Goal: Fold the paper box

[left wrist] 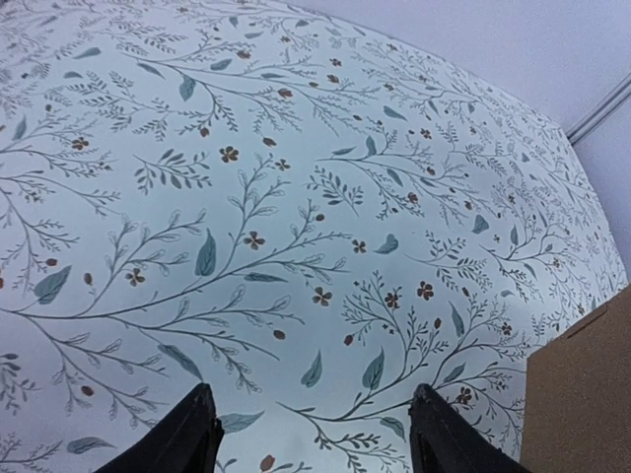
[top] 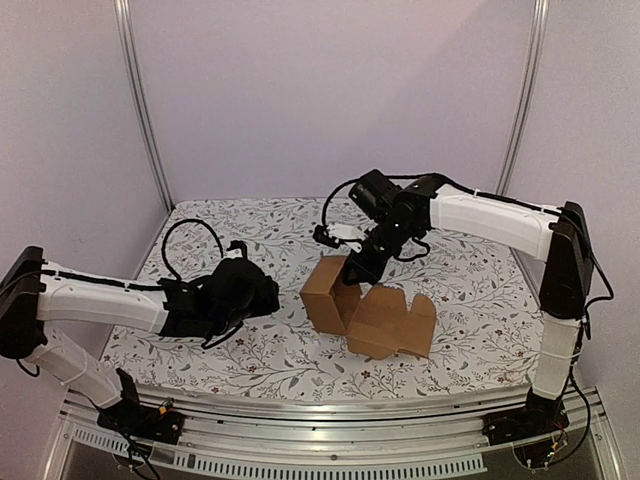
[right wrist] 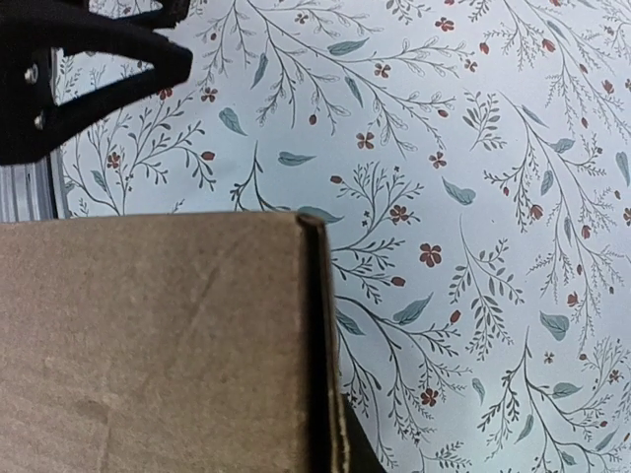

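The paper box (top: 370,310) is plain brown cardboard, half-formed, standing mid-table with one upright corner section on the left and open flaps spread to the right. My right gripper (top: 358,272) reaches down from behind and is shut on the top edge of the box's upright wall. In the right wrist view the box wall (right wrist: 148,345) fills the lower left, with its folded edge running down the middle. My left gripper (top: 262,292) hovers open just left of the box. Between its fingers (left wrist: 311,394) only cloth shows, and a box corner (left wrist: 582,394) sits at the far right.
A floral tablecloth (top: 470,280) covers the table. Metal frame posts (top: 145,110) stand at the back corners before pale walls. An aluminium rail (top: 330,410) runs along the near edge. Part of the left arm (right wrist: 79,69) shows in the right wrist view's upper left.
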`<state>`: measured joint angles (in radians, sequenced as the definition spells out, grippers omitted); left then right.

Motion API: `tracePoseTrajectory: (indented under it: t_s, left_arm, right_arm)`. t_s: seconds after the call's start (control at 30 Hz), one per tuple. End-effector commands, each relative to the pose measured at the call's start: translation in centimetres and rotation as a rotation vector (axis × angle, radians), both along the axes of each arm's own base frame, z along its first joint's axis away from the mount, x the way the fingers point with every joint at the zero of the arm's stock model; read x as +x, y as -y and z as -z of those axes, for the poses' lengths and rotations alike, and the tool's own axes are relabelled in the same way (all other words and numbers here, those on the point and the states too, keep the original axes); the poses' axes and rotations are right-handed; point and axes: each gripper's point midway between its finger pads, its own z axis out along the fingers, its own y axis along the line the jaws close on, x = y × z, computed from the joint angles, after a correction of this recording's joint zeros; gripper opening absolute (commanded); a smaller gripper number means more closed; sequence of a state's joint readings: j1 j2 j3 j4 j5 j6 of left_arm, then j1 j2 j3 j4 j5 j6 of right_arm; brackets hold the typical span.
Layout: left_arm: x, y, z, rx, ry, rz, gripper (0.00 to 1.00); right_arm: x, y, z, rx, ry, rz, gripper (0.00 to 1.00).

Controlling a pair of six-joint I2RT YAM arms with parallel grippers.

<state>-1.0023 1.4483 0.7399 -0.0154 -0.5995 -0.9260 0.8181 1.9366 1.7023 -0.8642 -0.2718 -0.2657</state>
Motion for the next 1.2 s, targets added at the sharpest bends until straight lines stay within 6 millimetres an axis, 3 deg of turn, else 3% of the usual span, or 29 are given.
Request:
tracePoseTrajectory:
  t_s: [0.0,0.07,0.2,0.37,0.57,0.63,0.77,0.93,1.03,1.17]
  left_arm:
    - [-0.7,-5.0,1.1,0.096,-0.023,-0.074,0.67]
    - [-0.9,-6.1,0.8,0.087,-0.014,-0.088,0.68]
    - [-0.8,-6.2,-0.3,0.049,0.026,-0.049,0.68]
    - [0.0,-2.7,-3.2,0.075,0.072,0.137,0.67]
    - [0.8,2.6,-5.6,0.135,-0.041,0.309,0.67]
    - [0.8,4.7,-6.0,0.146,-0.065,0.370,0.66]
    - [0.9,8.6,-5.9,0.150,-0.106,0.478,0.66]
    - [-0.1,13.0,-4.0,0.181,-0.198,0.582,0.66]
    - [-1.0,14.4,-2.7,0.286,-0.245,0.601,0.66]
    - [-2.0,14.8,-0.9,0.466,-0.305,0.589,0.65]
  right_arm:
    - [-1.9,3.9,2.6,-0.249,-0.044,-0.125,0.08]
    - [-1.9,4.2,2.5,-0.279,-0.058,-0.132,0.12]
    - [-2.0,3.9,4.9,-0.332,-0.133,-0.141,0.17]
    - [-2.2,4.6,5.9,-0.369,-0.174,-0.153,0.32]
    - [-1.3,8.7,2.0,-0.291,-0.145,-0.067,0.49]
    - [-1.1,10.7,1.8,-0.275,-0.167,-0.013,0.52]
    - [-0.8,13.9,2.7,-0.236,-0.225,0.113,0.54]
    - [-0.1,17.0,4.3,-0.149,-0.349,0.259,0.56]
    - [0.3,18.2,5.8,-0.182,-0.322,0.277,0.56]
    - [0.3,18.6,7.1,-0.207,-0.327,0.289,0.56]
